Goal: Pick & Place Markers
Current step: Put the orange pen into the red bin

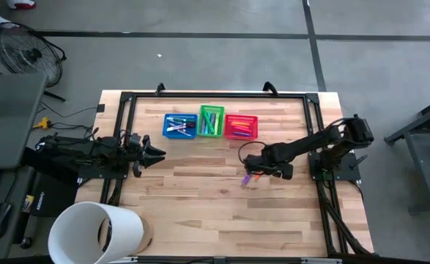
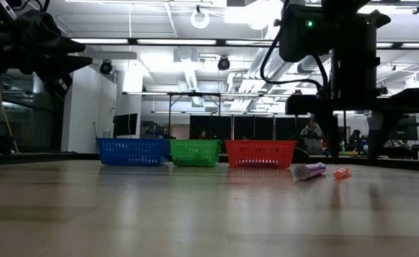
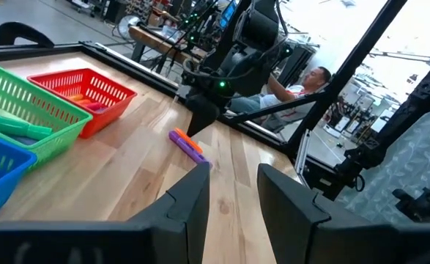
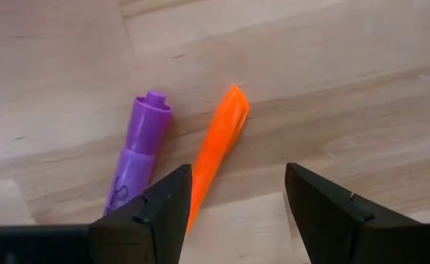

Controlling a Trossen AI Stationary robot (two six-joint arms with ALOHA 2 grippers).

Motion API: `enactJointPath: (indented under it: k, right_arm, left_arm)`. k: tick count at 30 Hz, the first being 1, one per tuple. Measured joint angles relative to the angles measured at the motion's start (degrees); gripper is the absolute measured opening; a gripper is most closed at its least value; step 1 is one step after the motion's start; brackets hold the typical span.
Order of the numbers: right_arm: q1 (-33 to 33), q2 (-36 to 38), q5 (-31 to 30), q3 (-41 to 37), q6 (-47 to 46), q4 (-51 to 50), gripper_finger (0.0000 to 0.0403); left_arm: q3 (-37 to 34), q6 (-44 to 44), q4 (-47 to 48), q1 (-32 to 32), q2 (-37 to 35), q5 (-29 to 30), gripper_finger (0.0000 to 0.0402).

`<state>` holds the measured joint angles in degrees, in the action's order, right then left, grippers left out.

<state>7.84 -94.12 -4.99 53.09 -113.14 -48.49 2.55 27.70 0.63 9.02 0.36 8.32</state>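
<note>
In the right wrist view, we see the right tool (image 4: 236, 202) open above purple marker (image 4: 138, 150) and orange marker (image 4: 216, 150); left tool (image 3: 233, 198) open.

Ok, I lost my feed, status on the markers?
Right gripper open above purple marker and orange marker, both lying loose. Left gripper open, waiting aside. Nothing in the way.

Grey concrete floor (image 1: 200, 18), floor fan (image 1: 24, 51), ceiling strip lights (image 2: 159, 41), desks behind

The right gripper (image 1: 253, 167) hangs just over a purple marker (image 1: 249, 178), with the red basket (image 1: 241, 127) a bit beyond it.
</note>
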Motion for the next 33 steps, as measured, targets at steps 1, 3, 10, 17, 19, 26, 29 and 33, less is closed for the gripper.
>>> enactJointPath:
  k: [1, 3, 10, 17, 19, 26, 29, 33]
  right_arm:
    - [0.00, -0.26, 0.03, -0.01, 0.00, 0.10, 0.0208]
    - [-0.18, -0.47, -0.03, -0.01, 0.03, 0.41, 0.0208]
    - [-0.37, -0.49, 0.02, -0.06, 0.01, 0.68, 0.0208]
    - [-0.37, -0.45, 2.00, -4.57, -1.49, 7.68, 0.0208]
    - [-0.35, -0.27, 2.40, -5.26, -1.28, 8.45, 0.0208]
    - [1.45, -0.31, 3.91, -5.76, 7.74, 8.66, 0.0208]
    - [2.29, -0.36, 4.48, -5.76, 10.21, 8.14, 0.0208]
    - [2.60, -0.38, 5.36, -5.78, 12.39, 7.17, 0.0208]
  left_arm:
    - [0.00, 0.00, 0.07, 0.00, 0.00, -0.02, 0.0115]
    - [0.00, 0.00, 0.36, 0.00, 0.00, 0.00, 0.0115]
    - [0.05, -0.02, 0.73, 0.00, 0.00, 0.00, 0.0115]
    - [0.07, -0.28, 0.86, 0.00, 0.00, 0.00, 0.0115]
    - [0.07, -0.28, 0.88, 0.00, 0.00, 0.00, 0.0115]
    - [0.07, -0.24, 0.97, 0.00, 0.00, 0.00, 0.0115]
    - [0.07, -0.24, 1.03, 0.00, 0.00, 0.07, 0.0115]
    - [0.07, -0.23, 1.08, 0.00, 0.00, 0.11, 0.0115]
